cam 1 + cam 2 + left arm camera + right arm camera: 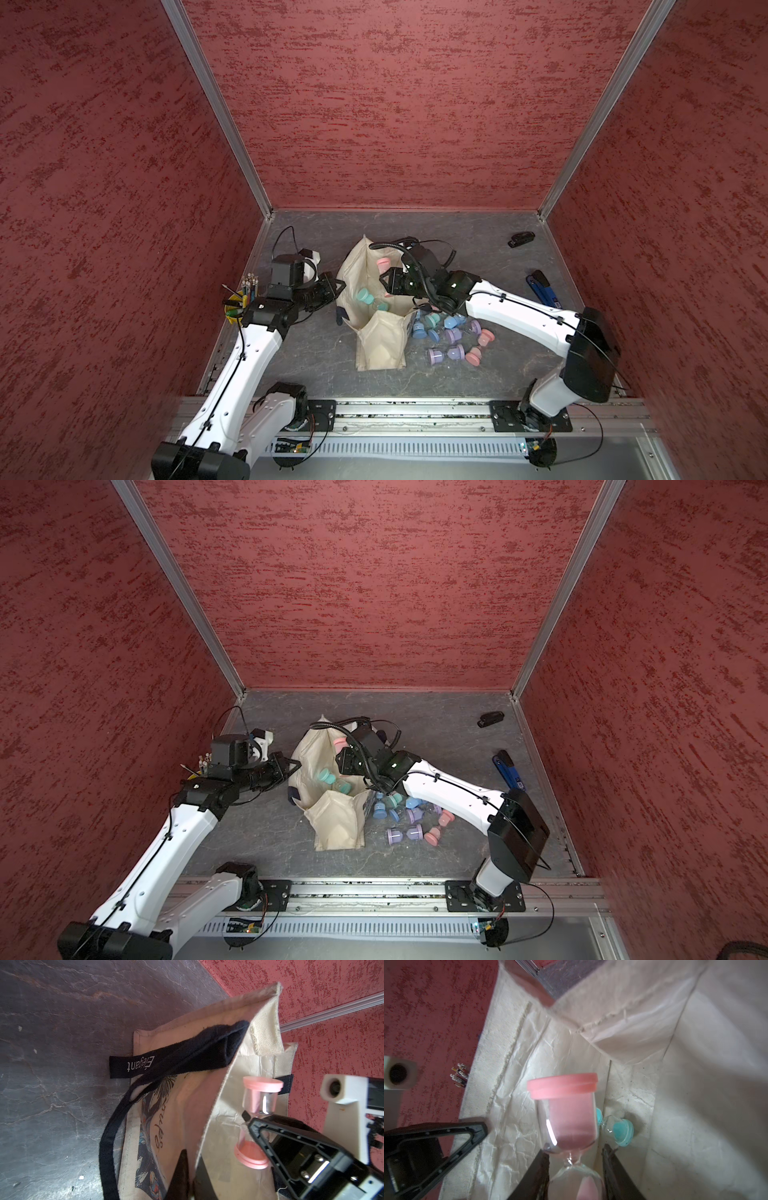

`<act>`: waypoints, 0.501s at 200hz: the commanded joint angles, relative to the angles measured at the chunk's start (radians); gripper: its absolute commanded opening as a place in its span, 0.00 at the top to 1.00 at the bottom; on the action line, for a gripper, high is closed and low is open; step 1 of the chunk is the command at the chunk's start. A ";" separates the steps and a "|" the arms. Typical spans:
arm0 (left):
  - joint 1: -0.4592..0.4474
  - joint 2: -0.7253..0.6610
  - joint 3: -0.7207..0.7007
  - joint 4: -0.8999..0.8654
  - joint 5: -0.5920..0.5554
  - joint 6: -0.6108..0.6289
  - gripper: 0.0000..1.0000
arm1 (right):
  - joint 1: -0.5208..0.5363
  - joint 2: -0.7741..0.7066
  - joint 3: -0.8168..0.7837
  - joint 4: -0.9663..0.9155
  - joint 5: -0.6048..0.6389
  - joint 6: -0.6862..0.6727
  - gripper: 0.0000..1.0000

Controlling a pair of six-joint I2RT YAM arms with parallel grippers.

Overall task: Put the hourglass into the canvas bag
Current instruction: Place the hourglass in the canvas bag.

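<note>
Nearest the front edge of the tabletop (316, 365), the bag (380, 349) stands with its mouth gaping upward. Loose hourglasses (453, 338) in blue, lilac and pink lie scattered just beside its right wall.

Further in, the left end effector (338, 286) is clenched on the bag's left rim, one finger (182, 1167) outside the cloth and one inside, holding the mouth open. A cup (239, 309) of pens sits at the left edge behind that arm.

Opposite, the right end effector (574, 1159) is grasping the pink hourglass (564, 1118) at its narrow neck. It hangs just inside the mouth, towards the bag's far end and clear of the bottom, where one teal hourglass (365, 296) already lies.

I'd judge the hourglass light but brittle, with slick glass bulbs between plastic caps. The waist is a sensible hold because the bulbs stop it sliding through, though it is also the thinnest glass, so a gentle squeeze and a low release look wise. The canvas is soft and would likely sag shut if the rim were let go.

Beyond, a blue tool (544, 291) lies along the right edge and a small black object (521, 239) lies near the far right corner.
</note>
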 commanded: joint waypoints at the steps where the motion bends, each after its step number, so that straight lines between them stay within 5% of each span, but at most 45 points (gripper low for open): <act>1: 0.007 -0.011 -0.009 0.028 0.019 -0.006 0.92 | 0.019 0.029 0.035 -0.012 -0.015 0.010 1.00; 100: 0.005 -0.013 -0.024 0.049 0.035 -0.018 0.96 | 0.058 0.184 0.137 -0.099 -0.049 0.003 1.00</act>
